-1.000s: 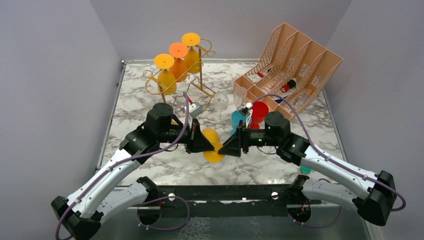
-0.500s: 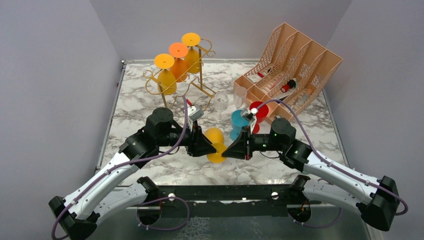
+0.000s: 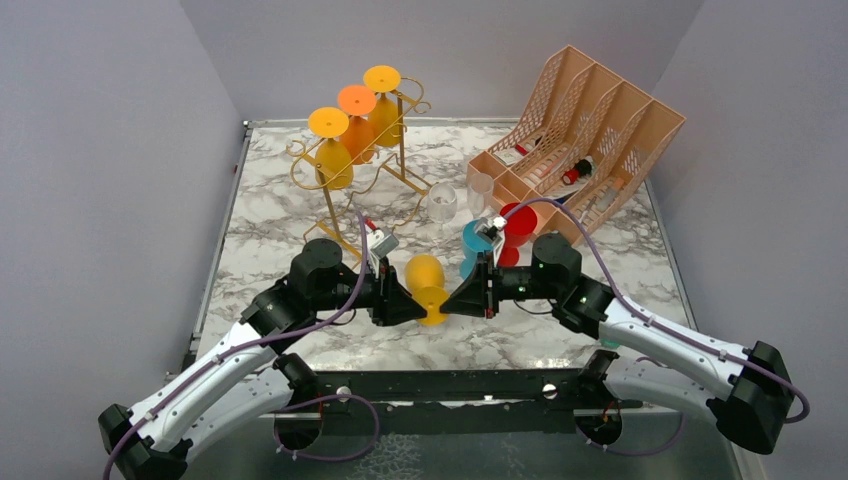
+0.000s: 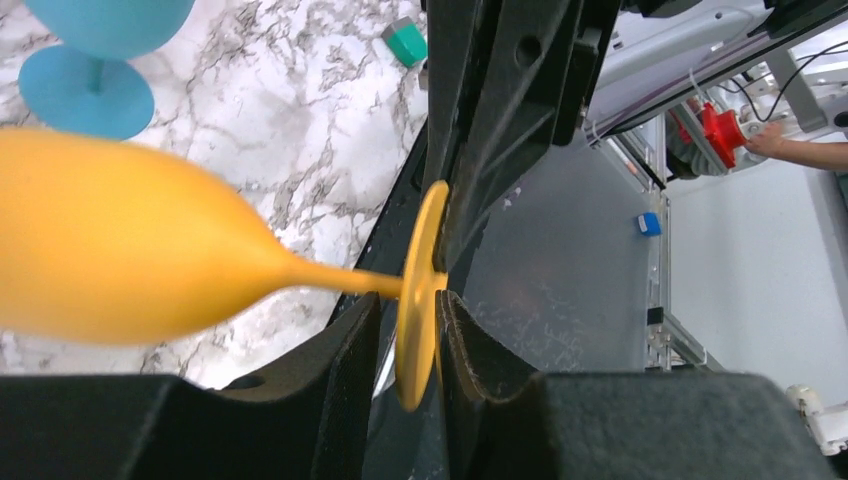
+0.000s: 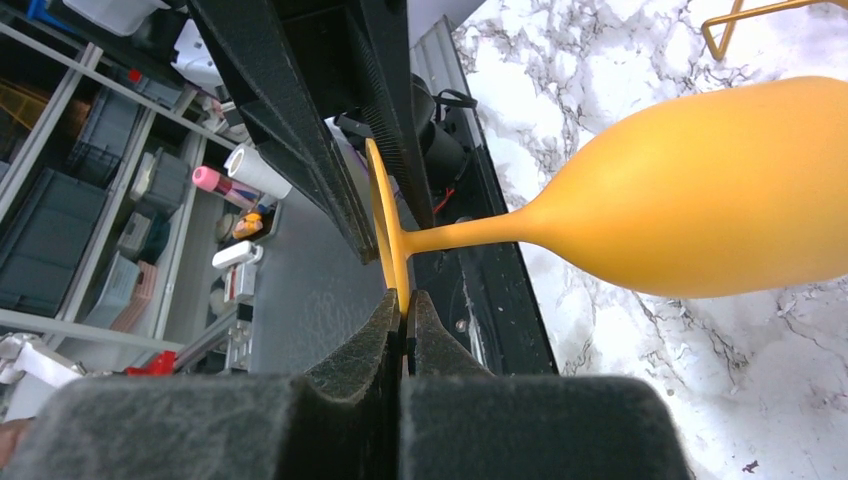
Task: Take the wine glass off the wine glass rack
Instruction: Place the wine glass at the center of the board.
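Note:
A yellow wine glass [image 3: 425, 272] hangs on its side above the marble table's near middle, between both grippers. My right gripper [image 3: 447, 303] is shut on the rim of its round foot, with the pads pinching the thin disc [image 5: 403, 300]. My left gripper [image 3: 416, 305] is open; its fingers straddle the same foot [image 4: 408, 300] with a gap on the stem side. The bowl [image 4: 120, 250] points away from the table's front edge. The gold wire wine glass rack [image 3: 403, 150] stands at the back left with three more glasses hanging from it, two yellow and one orange [image 3: 357, 120].
A peach lattice file organizer [image 3: 580, 130] stands at the back right. Between it and the grippers stand a clear glass [image 3: 441, 205], a blue glass [image 3: 476, 245] and a red glass [image 3: 517, 225]. A small green block [image 4: 405, 42] lies near the table's front edge.
The right gripper has shut on the glass's foot and the left gripper has opened around it. Both arms have shifted a little and the bowl still sits about where it was in the top view.

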